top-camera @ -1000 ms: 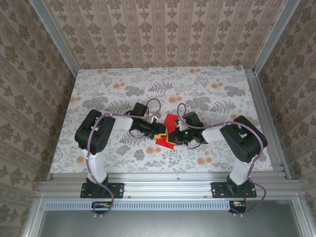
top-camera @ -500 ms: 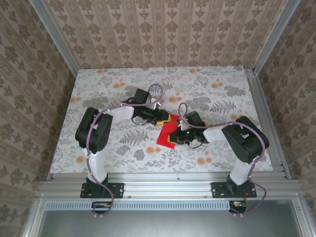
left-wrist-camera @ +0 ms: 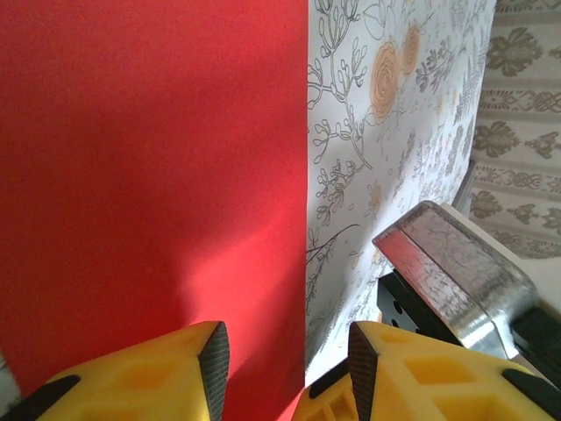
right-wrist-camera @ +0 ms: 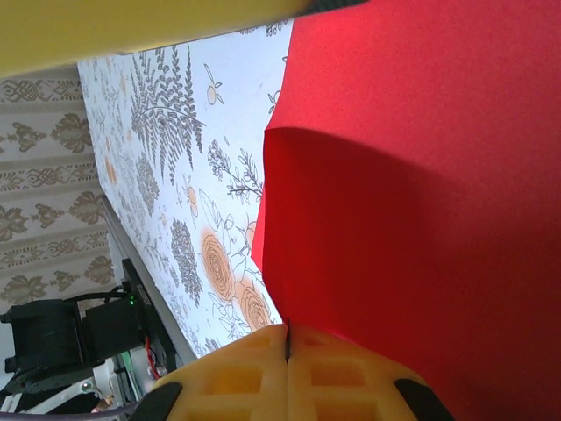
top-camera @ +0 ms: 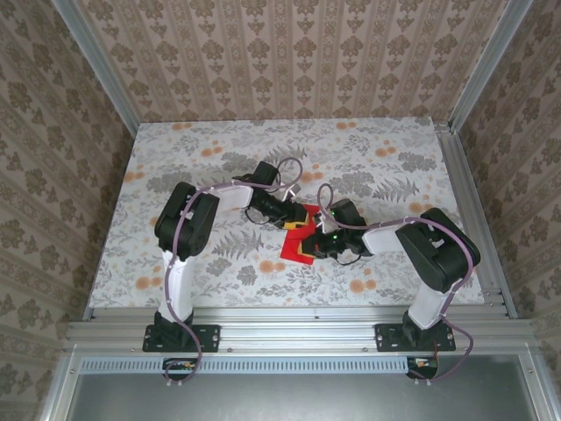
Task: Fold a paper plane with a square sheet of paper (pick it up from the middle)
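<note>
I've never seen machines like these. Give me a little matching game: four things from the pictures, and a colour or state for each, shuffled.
Things:
1. left tool
2. right tool
3. square sheet of paper
4. table

Colours or states:
A. grey and orange floral pattern
B. jaws pinched shut
C. bright red
D. jaws apart

Pairs: 1-D, 2-B, 3-C, 4-A

We get bright, even light; soft shadows shade the square sheet of paper (right-wrist-camera: 421,175), bottom foreground blurred
</note>
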`<state>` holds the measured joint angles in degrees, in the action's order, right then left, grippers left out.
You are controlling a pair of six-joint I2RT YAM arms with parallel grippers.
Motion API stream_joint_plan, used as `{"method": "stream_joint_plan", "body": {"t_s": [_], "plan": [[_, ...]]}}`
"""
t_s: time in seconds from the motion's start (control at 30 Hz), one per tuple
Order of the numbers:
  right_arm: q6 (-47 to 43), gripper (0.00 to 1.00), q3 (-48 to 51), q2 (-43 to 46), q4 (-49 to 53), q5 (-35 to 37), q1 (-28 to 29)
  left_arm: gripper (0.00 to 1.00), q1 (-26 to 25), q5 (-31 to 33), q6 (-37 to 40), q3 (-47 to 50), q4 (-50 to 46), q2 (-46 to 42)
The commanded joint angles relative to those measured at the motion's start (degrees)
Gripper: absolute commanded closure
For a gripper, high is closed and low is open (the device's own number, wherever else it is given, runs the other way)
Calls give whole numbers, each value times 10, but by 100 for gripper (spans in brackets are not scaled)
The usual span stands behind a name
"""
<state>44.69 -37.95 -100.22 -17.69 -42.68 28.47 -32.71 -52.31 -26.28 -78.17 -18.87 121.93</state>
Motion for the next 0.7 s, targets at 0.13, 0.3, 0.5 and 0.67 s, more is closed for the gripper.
{"method": "stream_joint_plan", "body": {"t_s": [0.13,0.3,0.5,0.67], "plan": [[-28,100,6,32,24,-17,-12,57,-6,59,73,-25,-89,28],[-50,100,-4,37,59,-15,-24,58,-8,80,97,-23,-115,36],[-84,100,-19,35,105,-8,-39,58,-8,80,106,-10,-117,36],[-103,100,-25,28,125,-6,-46,58,-8,71,111,-10,-116,36]]}}
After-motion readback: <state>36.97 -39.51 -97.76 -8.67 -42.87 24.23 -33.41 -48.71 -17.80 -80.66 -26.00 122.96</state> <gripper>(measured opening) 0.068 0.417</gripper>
